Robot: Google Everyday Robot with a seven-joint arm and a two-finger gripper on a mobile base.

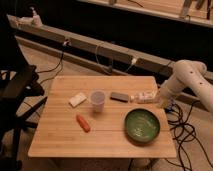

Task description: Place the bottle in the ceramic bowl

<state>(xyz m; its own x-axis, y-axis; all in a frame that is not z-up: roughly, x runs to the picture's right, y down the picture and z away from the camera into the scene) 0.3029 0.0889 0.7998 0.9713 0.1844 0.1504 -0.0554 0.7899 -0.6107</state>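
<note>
The end effector [160, 101] hangs at the far right edge of the table [60, 135], at the tip of the white arm [186, 80]; whether it is apart or together cannot be told. The bottle [143, 96] lies on its side just beside the end effector, on the side toward the table's middle; contact between them cannot be told. The ceramic bowl [142, 125] sits near the end effector, in front of it and closer to the camera. Beyond the bottle from the end effector lie a dark grey flat block [119, 96], a translucent cup [97, 100] and a white block [77, 99]. An orange carrot-shaped piece [83, 123] lies well apart from it.
</note>
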